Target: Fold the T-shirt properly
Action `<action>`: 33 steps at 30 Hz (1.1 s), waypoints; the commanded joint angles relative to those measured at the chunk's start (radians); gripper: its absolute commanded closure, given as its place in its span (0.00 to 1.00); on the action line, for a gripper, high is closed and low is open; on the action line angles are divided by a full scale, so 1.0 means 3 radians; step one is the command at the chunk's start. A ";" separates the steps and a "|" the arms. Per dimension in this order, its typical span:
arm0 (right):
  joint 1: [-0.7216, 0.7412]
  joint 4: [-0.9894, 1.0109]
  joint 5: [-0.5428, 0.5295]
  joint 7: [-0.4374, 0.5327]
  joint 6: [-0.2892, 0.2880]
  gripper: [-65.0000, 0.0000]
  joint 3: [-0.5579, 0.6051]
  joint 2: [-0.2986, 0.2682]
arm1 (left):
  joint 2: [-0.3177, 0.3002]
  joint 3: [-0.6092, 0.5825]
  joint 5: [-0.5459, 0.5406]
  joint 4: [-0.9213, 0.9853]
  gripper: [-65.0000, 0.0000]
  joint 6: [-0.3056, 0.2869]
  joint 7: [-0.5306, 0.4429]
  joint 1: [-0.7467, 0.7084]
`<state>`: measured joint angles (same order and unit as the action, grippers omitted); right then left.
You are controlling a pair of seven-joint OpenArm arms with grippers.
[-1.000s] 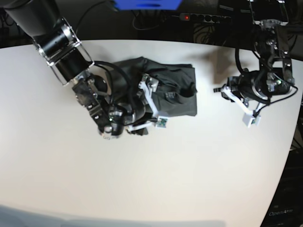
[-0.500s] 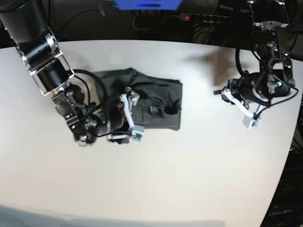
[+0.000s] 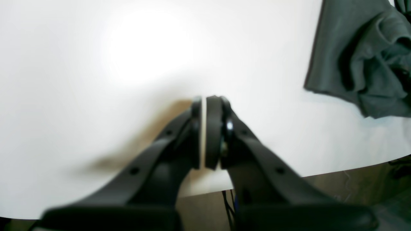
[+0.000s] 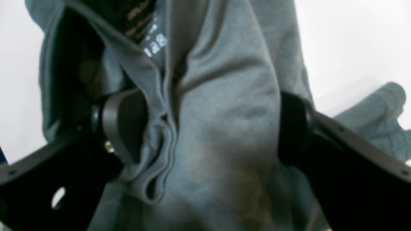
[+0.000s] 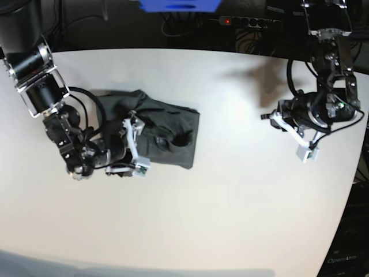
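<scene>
Cloth first: the T-shirt (image 5: 164, 130) lies bunched and partly folded on the left half of the white worktop (image 5: 230, 190) in the base view, a dark grey heap with one fairly straight edge facing the middle of the surface and a rumpled mass toward the left rim. In the right wrist view its fabric (image 4: 221, 128) fills most of the frame, creased into long ridges, with small white printed characters (image 4: 155, 41) showing near the top, at the neck.

The right pincer (image 4: 208, 128) sits astride that cloth, its two fingers set wide apart with a thick fold of the shirt bulging between them; one finger pad (image 4: 123, 123) shows on the left of the fold, and the other finger is a dark shape on the right. Whether the pads actually press the fabric or only flank it cannot be told. In the base view this pincer (image 5: 130, 158) is at the shirt's near-left edge.

The left pincer (image 3: 205, 131) is well apart from the shirt, over bare worktop near the right rim in the base view (image 5: 288, 124). Its fingers are pressed together with only a thin pale line between them, and nothing is held. A corner of the shirt (image 3: 362, 61) shows at the far right of the left wrist view.
</scene>
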<state>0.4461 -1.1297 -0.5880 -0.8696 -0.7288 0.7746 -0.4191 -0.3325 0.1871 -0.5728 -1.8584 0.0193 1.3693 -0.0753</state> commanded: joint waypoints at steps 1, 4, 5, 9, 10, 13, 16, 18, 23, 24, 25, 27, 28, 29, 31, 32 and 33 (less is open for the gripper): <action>-0.0027 0.0086 0.0367 -0.0449 0.0102 0.17 0.0019 -0.0125 | -0.0035 0.0013 -0.0032 -0.0043 0.96 -0.0005 -0.0035 0.0064; -0.0027 0.0081 0.0367 -0.0444 0.0102 0.17 0.0024 -0.0181 | -0.0035 0.0008 -0.0032 -0.0043 0.96 -0.0005 -0.0020 0.0100; -0.0032 0.0071 0.0367 -0.0444 0.0102 0.17 0.0024 -0.0196 | -0.0035 0.0008 -0.0032 -0.0043 0.96 -0.0005 -0.0020 0.0105; -0.0027 0.0065 0.0367 -0.0449 0.0102 0.17 0.0029 -0.0196 | -0.0030 0.0008 -0.0032 -0.0038 0.96 -0.0005 -0.0025 0.0105; -0.0027 0.0060 0.0367 -0.0449 0.0102 0.16 0.0029 -0.0191 | -0.0030 0.0008 -0.0032 -0.0027 0.96 -0.0005 -0.0035 0.0105; -0.0032 -0.0103 0.0367 -0.0469 0.0102 0.05 0.0034 -0.0191 | -0.0030 0.0008 -0.0037 0.0060 0.96 -0.0005 -0.0041 0.0105; -0.0047 -0.0380 0.0367 -0.0480 0.0102 0.00 0.0029 -0.0227 | -0.0030 0.0008 -0.0037 0.0131 0.96 -0.0005 -0.0046 0.0105; -0.0052 -0.0497 0.0367 -0.0485 0.0102 0.00 0.0029 -0.0247 | -0.0035 0.0008 -0.0037 0.0136 0.96 -0.0005 -0.0046 0.0105; -0.0012 -0.0661 0.0367 -0.0648 0.0102 0.00 0.0029 -0.0299 | -0.0040 0.0008 -0.0037 0.0141 0.96 -0.0005 -0.0046 0.0105; 0.0024 -0.0717 0.0367 -0.0689 0.0102 0.00 0.0034 -0.0314 | -0.0040 0.0008 -0.0032 0.0141 0.96 -0.0005 -0.0046 0.0105; 0.0050 -0.0773 0.0372 -0.0746 0.0102 0.00 0.0034 -0.0350 | -0.0040 0.0008 -0.0032 0.0141 0.96 -0.0005 -0.0046 0.0105; 0.0101 -0.0906 0.0372 -0.0914 0.0102 0.00 0.0034 -0.0355 | -0.0035 0.0008 -0.0032 0.0141 0.96 -0.0005 -0.0051 0.0110; 0.0152 -0.0983 0.0372 -0.1006 0.0102 0.00 0.0029 -0.0350 | -0.0035 0.0008 -0.0032 0.0141 0.96 -0.0005 -0.0051 0.0116; 0.0178 -0.1050 0.0372 -0.1104 0.0102 0.00 0.0024 -0.0345 | -0.0030 0.0008 -0.0032 0.0141 0.96 -0.0005 -0.0051 0.0126; 0.0213 -0.1147 0.0372 -0.1231 0.0102 0.00 0.0019 -0.0288 | -0.0030 -0.0013 -0.0037 0.0147 0.96 -0.0005 -0.0051 0.0172; 0.0229 -0.1157 0.0372 -0.1298 0.0102 0.00 0.0019 -0.0247 | -0.0030 -0.0048 -0.0032 0.0147 0.96 -0.0005 -0.0051 0.0172; 0.0249 -0.1162 0.0372 -0.1364 0.0102 0.00 0.0019 -0.0217 | -0.0030 -0.0074 -0.0032 0.0147 0.96 -0.0005 -0.0051 0.0177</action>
<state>0.4969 -1.4647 -0.4736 -1.2732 -0.6952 0.7876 -0.4744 -0.3325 0.1623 -0.5732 -1.8015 0.0193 1.3575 -0.0330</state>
